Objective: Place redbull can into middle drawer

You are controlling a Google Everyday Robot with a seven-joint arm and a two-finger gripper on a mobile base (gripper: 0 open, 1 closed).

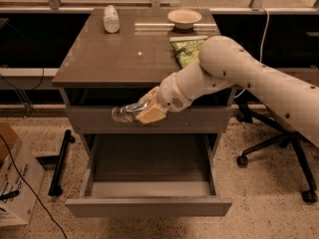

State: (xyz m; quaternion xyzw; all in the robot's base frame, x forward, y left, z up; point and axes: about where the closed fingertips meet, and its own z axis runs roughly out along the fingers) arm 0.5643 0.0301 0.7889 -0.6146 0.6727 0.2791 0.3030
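Note:
My gripper (141, 111) is shut on the redbull can (125, 113), a slim silvery can held lying sideways with its end pointing left. The can hangs in front of the closed upper drawer front (94, 122), just below the table's front edge. The middle drawer (149, 166) is pulled open below it, a wide grey tray with low side walls and nothing in it that I can see. The can is above the back part of that drawer, well clear of its floor.
On the brown tabletop (114, 54) stand a clear plastic bottle (110, 18) at the back left, a shallow bowl (184, 18) at the back and a green snack bag (188, 50) at the right. An office chair (279, 143) is to the right, a cardboard box (12, 183) at the left.

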